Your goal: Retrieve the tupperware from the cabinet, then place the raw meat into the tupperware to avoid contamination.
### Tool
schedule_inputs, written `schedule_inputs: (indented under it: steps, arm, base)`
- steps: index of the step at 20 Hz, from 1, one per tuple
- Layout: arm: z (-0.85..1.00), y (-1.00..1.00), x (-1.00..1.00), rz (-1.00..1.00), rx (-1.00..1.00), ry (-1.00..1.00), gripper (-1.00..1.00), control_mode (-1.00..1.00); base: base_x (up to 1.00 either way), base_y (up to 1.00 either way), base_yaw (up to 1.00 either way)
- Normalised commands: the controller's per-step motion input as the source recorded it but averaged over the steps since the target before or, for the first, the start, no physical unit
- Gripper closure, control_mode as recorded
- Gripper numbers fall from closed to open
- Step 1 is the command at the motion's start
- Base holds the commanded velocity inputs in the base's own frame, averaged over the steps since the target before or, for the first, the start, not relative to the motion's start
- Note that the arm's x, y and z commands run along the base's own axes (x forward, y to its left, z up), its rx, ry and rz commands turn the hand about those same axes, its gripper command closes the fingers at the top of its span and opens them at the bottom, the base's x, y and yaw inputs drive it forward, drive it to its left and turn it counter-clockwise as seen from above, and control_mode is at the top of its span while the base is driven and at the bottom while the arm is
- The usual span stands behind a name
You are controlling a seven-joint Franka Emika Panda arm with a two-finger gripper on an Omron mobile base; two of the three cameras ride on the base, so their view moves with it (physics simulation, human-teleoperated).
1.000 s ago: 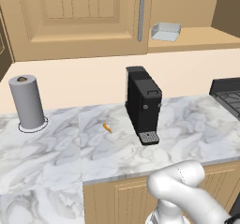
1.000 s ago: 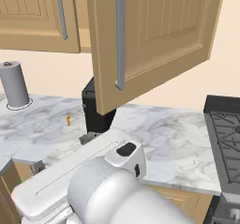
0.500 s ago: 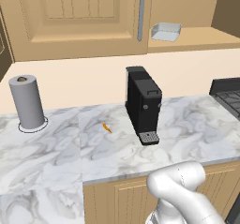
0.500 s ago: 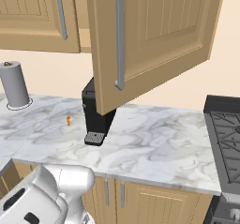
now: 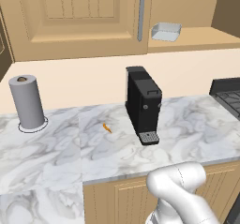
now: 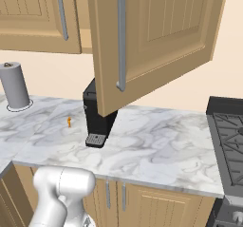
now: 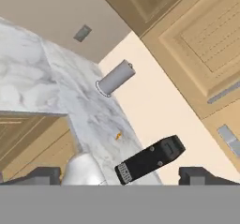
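Observation:
The tupperware (image 5: 165,31) is a shallow whitish container on the open cabinet's shelf, at the upper right in the left base view; the grey box (image 7: 228,139) at the right edge of the hand view looks like it too. The cabinet door (image 5: 79,17) (image 6: 152,36) is swung open, with its silver bar handle (image 6: 121,36) facing out. The raw meat (image 5: 107,128) (image 6: 69,121) (image 7: 118,136) is a tiny orange sliver on the marble counter, left of the black coffee machine. My gripper (image 7: 122,176) is open, low and well back from the counter, with nothing between its fingertips (image 7: 44,175).
A black coffee machine (image 5: 144,105) (image 6: 97,121) (image 7: 150,160) stands mid-counter under the open door. A grey paper-towel roll (image 5: 28,102) (image 6: 14,86) (image 7: 116,78) stands at the left. A stove (image 5: 227,94) (image 6: 228,140) borders the counter (image 5: 197,134) on the right. My arm's elbow (image 6: 61,193) is below the counter's front edge.
My arm has swung down and left out of the middle of the right base view and now sits folded low in front of the counter. The things on the counter have not moved.

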Motion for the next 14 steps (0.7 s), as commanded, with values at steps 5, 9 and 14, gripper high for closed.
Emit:
schedule_inputs:
  steps: [5,9,14]
  arm:
    - [0.13,0.74,0.20,-0.11,-0.29,-0.24,-1.00,-1.00]
    - [0.21,0.48,0.43,-0.15,-0.24,-0.16,-1.00,-1.00]
    - [0.15,0.05,0.55,-0.19,-0.16,-0.09,-1.00,-1.00]
  base:
    - [0.00,0.00,0.00]
    - [0.00,0.00,0.00]
    - [0.00,0.00,0.00]
